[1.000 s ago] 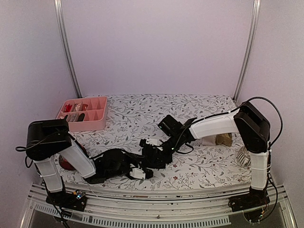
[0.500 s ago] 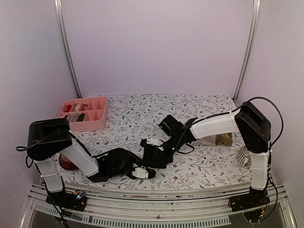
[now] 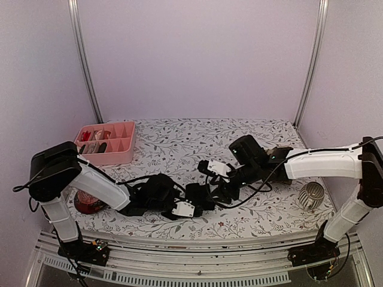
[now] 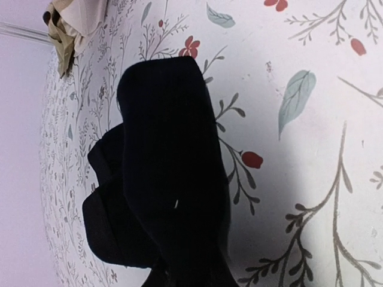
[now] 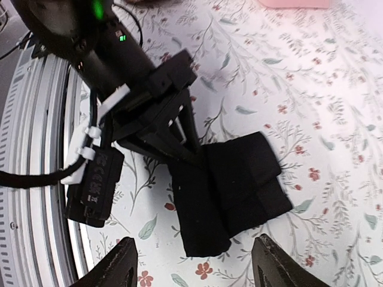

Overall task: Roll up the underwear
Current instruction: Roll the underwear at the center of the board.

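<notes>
The black underwear lies on the flowered table as a thick folded bundle, seen near the middle front in the top view. My left gripper is shut on its near edge, and dark cloth fills the lower left wrist view. My right gripper hovers above the bundle, open wide and holding nothing; in the top view it sits just right of the cloth. The tan underwear lies crumpled far off at the table's edge.
A pink divided tray with small items stands at the back left. A red object sits by the left arm's base. A ribbed metallic thing lies at the right. The table's front rail runs close to the bundle.
My right gripper has opened, let go of the black underwear and drawn back to the right. My left gripper has shut on the bundle and shifted it slightly right.
</notes>
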### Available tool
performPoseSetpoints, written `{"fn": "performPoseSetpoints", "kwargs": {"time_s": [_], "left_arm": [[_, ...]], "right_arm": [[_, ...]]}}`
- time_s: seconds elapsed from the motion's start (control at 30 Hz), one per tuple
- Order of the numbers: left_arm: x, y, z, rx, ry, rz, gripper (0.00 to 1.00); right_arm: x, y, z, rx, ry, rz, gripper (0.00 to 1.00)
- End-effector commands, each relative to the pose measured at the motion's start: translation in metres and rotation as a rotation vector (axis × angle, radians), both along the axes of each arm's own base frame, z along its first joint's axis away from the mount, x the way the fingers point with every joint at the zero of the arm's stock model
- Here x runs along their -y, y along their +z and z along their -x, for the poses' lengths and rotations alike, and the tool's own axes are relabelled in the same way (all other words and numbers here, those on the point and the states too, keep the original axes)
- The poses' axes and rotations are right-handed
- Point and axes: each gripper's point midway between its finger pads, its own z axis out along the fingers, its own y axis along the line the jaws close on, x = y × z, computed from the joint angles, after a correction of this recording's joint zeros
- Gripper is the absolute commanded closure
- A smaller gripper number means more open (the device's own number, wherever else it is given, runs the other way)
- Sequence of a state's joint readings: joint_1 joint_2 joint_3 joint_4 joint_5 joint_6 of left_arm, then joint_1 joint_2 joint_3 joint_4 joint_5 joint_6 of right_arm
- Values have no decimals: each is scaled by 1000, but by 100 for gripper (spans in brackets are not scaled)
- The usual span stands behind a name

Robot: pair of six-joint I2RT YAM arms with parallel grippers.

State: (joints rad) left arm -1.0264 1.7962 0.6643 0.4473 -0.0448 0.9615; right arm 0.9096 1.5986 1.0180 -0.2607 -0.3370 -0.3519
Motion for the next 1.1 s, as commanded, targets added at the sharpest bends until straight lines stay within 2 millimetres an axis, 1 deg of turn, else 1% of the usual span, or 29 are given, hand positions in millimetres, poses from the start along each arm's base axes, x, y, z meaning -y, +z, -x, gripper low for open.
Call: {"fn": "performPoseSetpoints", "kwargs": {"time_s": [0.0,0.07,0.1,0.23,0.3,0.4,0.47,0.53,0.73,0.8,0.9,1.0,1.07], "left_arm": [[-21,-32,21,-243,17,-143,100],[-18,-32,22,-283,16,-151,100],[-19,-33,23,-307,22,-162,100],[-16,-25,24,-436,25,-151,100],[-16,-21,21,-489,36,-145,100],[-16,-17,19,-564,46,-139,100],[-16,-17,19,-612,51,-145,100],[-15,-16,18,-665,57,-147,100],[-17,-7,3,-840,102,-114,100],[-20,-16,-2,-908,128,-121,100],[-21,-18,-11,-997,158,-114,100],[-20,-19,-21,-1067,178,-101,100],[-21,-20,-24,-1107,186,-90,100]], "right_arm": [[16,51,-18,187,-137,-101,32],[26,67,-17,254,-172,-133,32],[29,79,-15,291,-179,-163,31],[37,101,2,426,-174,-233,28],[37,107,10,481,-159,-248,27],[34,107,19,528,-132,-253,27],[27,104,25,555,-100,-242,27],[21,95,30,576,-72,-217,27],[1,60,34,615,-9,-97,28],[-4,49,34,614,13,-62,29],[-11,32,32,612,40,-5,32],[-16,16,27,615,54,51,33],[-20,6,24,619,64,85,33]]}}
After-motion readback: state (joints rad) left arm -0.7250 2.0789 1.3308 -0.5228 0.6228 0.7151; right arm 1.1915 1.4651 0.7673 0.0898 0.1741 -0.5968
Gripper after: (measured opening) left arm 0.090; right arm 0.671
